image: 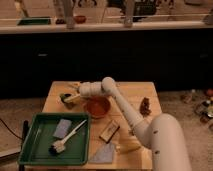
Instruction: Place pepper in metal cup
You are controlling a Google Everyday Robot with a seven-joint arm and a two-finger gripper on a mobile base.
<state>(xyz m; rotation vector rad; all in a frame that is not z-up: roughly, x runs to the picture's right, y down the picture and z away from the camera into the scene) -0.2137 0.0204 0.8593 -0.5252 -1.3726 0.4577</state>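
My gripper (73,95) is at the far left of the wooden table (131,95), at the end of the white arm that reaches in from the lower right. It hangs right over the small dark metal cup (65,99), touching or almost touching its rim. A bit of green shows at the cup's mouth under the gripper; I cannot tell whether this is the pepper, or whether it is held or lies in the cup. The orange-red bowl (97,107) stands just right of the cup.
A green tray (36,145) at the front left holds a white brush (66,139) and a grey sponge (62,128). A brown block (109,131), a grey cloth (103,154), a pale yellow item (128,148) and a small brown object (145,106) lie on the table.
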